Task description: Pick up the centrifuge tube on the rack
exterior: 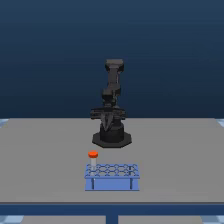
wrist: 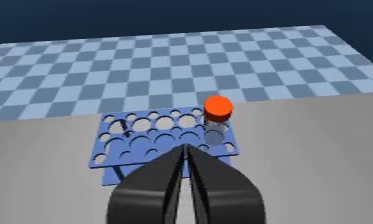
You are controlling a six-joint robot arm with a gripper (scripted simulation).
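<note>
The light-blue rack (exterior: 112,175) stands on the grey table in front of the black arm, its top plate full of round holes (wrist: 156,132). The centrifuge tube (exterior: 93,156) stands upright in a corner hole at the exterior view's left, orange-red cap up. In the wrist view the same tube (wrist: 217,116) sticks out of the rack beyond my fingertips. My gripper (exterior: 107,121) hangs near the arm's base, behind the rack and apart from it. Its two dark fingers (wrist: 186,150) meet at the tips, shut with nothing between them.
The arm's black base (exterior: 112,138) sits on the grey table (exterior: 45,160) just behind the rack. A blue checkered floor (wrist: 165,60) lies past the table's edge.
</note>
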